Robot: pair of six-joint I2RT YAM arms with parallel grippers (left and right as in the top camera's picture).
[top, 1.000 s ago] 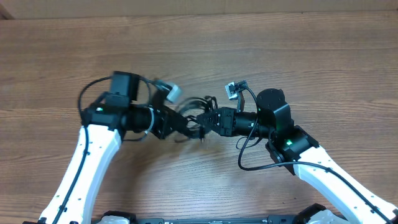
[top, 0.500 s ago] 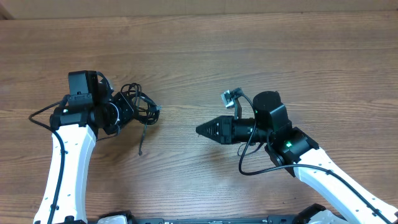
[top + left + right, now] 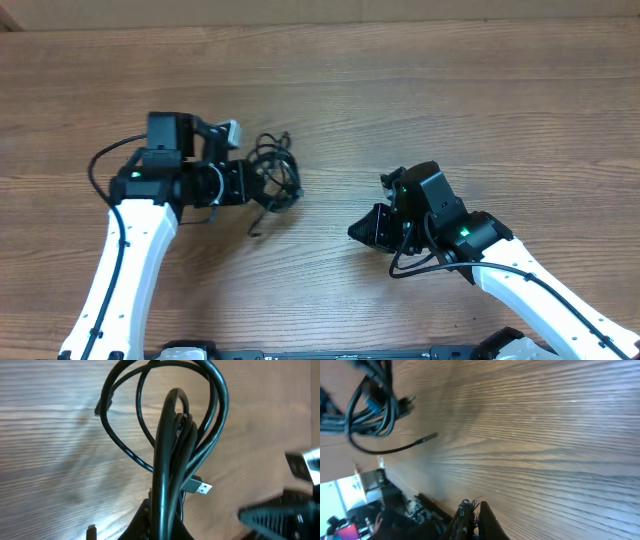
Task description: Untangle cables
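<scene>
Right tool (image 3: 356, 231) nearest, fingers pressed together on nothing, tip aimed left across the bare wooden surface (image 3: 450, 110). Farther back and to the left, left tool (image 3: 253, 188) clamped on the cables (image 3: 278, 170), gripped where several black strands run side by side between the fingers. Beyond the grip, loops spread in a tangled oval, crossing one another; cannot tell which parts touch the wood. USB plug (image 3: 201, 488), silver with a blue insert, poking out beside the gripped strands. Loose end (image 3: 258, 222) hanging from the bundle toward the front edge, thin and dark. Whole tangle left of centre, well apart from the right tool, with only wood between them.
</scene>
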